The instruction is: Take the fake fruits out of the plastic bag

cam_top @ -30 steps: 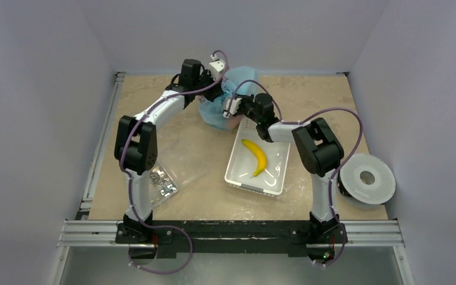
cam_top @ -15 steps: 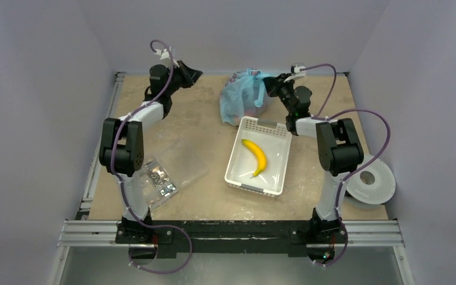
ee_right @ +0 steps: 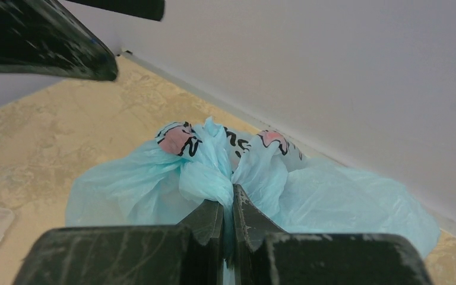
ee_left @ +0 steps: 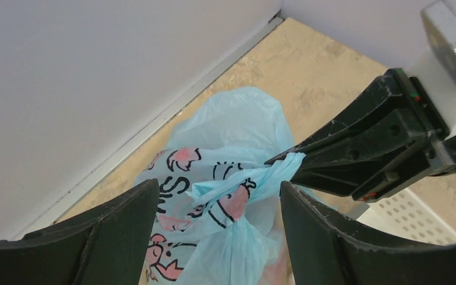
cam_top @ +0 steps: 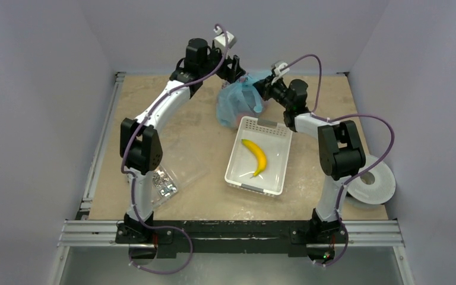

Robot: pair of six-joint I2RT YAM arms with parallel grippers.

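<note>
The light-blue plastic bag with pink and black print hangs at the back of the table, pulled up by one handle. My right gripper is shut on that twisted handle; the left wrist view shows its tips pinching the plastic. My left gripper is open above the bag. Its fingers stand on either side of the bag's knotted top without touching it. The fake fruits are hidden inside the bag.
A white basket holding a yellow banana sits just in front of the bag. A clear packet of metal bits lies at the near left. A white spool rests on the table's near right corner. The back wall is close behind the bag.
My left gripper has opened and swung from the left back over the bag. The right gripper kept its hold and the bag now hangs slightly lifted behind the basket.
</note>
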